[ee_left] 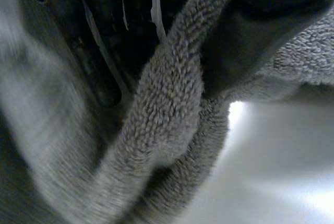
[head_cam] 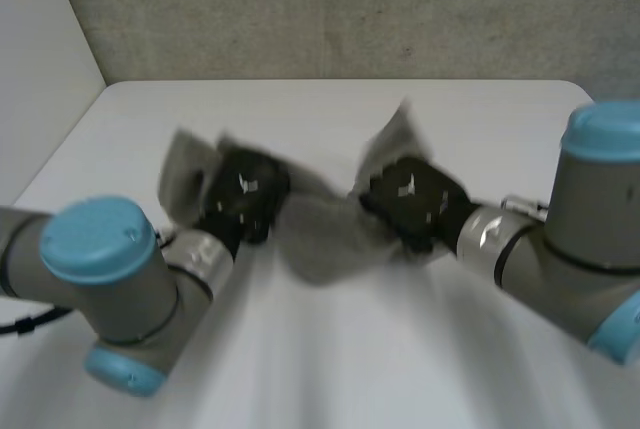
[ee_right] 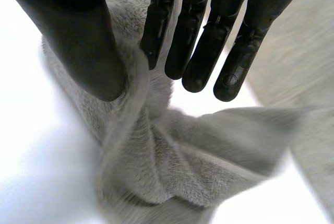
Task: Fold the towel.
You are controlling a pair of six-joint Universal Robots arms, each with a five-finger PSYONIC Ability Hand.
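Together, left hand point(head_cam: 240, 199) and right hand point(head_cam: 412, 199) pinch grey towel point(head_cam: 320, 241), white table point(head_cam: 330, 119) beneath

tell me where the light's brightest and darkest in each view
Head view: white table evenly lit, grey towel darker. Left wrist view: table glares bright beside the towel, darkest around the left hand behind the fold. Right wrist view: table washes out white beside the right hand, itself near black.

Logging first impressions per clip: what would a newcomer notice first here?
The grey towel sags bunched between the two black hands over the white table. The left hand grips one end and the right hand the other, its thumb and fingers pinching the cloth.
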